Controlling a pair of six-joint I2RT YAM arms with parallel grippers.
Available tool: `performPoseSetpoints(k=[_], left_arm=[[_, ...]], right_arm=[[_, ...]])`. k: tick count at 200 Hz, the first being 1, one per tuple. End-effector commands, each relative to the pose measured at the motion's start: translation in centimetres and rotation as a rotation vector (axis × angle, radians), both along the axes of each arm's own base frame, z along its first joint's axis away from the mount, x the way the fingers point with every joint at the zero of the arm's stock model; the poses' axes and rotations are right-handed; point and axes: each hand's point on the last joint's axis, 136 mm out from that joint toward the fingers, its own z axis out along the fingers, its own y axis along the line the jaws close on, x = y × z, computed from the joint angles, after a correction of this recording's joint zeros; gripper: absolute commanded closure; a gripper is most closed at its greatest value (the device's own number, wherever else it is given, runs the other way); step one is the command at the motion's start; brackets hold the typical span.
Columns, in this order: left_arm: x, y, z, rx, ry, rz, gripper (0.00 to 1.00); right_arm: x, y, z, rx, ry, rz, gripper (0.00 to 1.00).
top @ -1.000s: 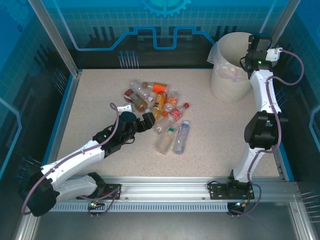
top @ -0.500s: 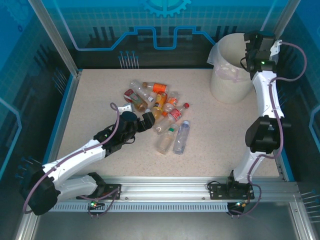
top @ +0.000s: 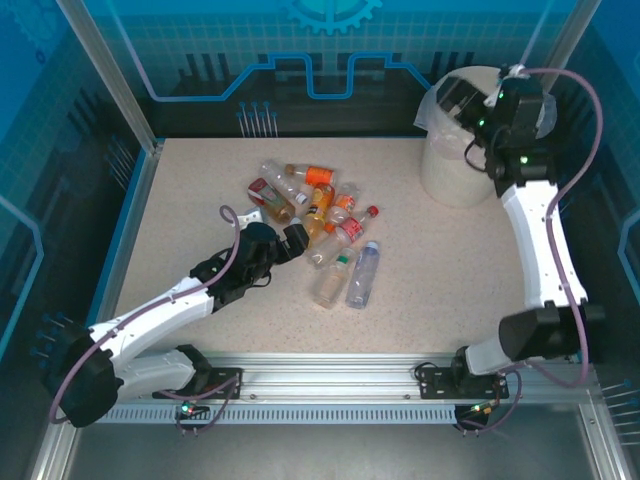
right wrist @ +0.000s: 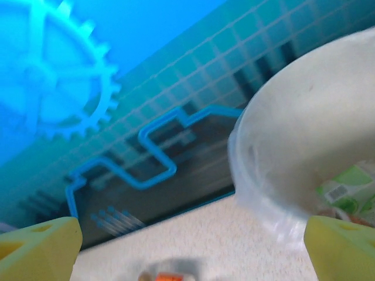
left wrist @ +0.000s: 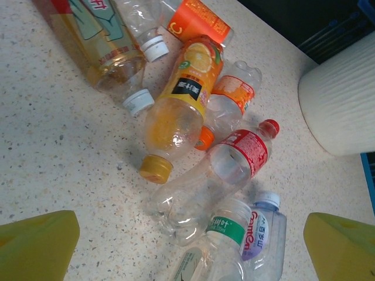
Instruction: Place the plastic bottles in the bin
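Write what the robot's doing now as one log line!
left tool: open, beside bottles | right tool: open, empty, at bin | bottles: piled on table

Robot test cell in a lab

Two white robot arms, the left arm [top: 150, 320] and the right arm [top: 540, 240], are bolted to a slotted aluminium rail [top: 330, 372] at the near edge of a speckled table [top: 190, 190]. Loose purple cables [top: 578, 110] run along them. Aluminium posts [top: 105, 70] frame the table, and the blue wall panels [top: 200, 50] are printed with a grid, circuit lines and a gear [right wrist: 47, 70]. A heap of plastic bottles [top: 315, 215] and a bin [top: 450, 165] sit on the table as test props.
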Motion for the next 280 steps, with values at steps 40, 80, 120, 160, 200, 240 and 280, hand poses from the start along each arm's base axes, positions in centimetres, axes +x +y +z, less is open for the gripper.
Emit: performPoseSetpoints(k=[40, 80, 120, 160, 200, 240, 280], left_arm=[[0.0, 2.3, -1.7, 0.000, 0.049, 0.144, 0.01], [-0.5, 1.7, -2.4, 0.021, 0.067, 0.086, 0.01], [-0.1, 1.6, -2.3, 0.011, 0.058, 0.095, 0.01], [-0.1, 1.4, -2.5, 0.031, 0.092, 0.089, 0.01], [-0.3, 1.5, -3.2, -0.007, 0.098, 0.113, 0.01], [-0.1, 1.6, -3.4, 0.001, 0.105, 0.120, 0.01], [-0.1, 1.4, -3.6, 0.002, 0.114, 0.116, 0.01]], right_arm=[[-7.5, 9.0, -15.7, -0.129, 0.342, 0.153, 0.00], [-12.3, 10.4, -24.9, -0.211, 0.587, 0.144, 0.00], [-14.0, 12.3, -29.6, -0.168, 0.669, 0.146, 0.02], [-15.4, 14.5, -33.7, -0.204, 0.774, 0.162, 0.07], [-17.3, 13.5, -36.7, -0.185, 0.816, 0.067, 0.15], [-17.7, 14.9, -38.4, -0.219, 0.850, 0.181, 0.20], [-18.5, 14.5, -40.3, -0.285, 0.890, 0.224, 0.27]])
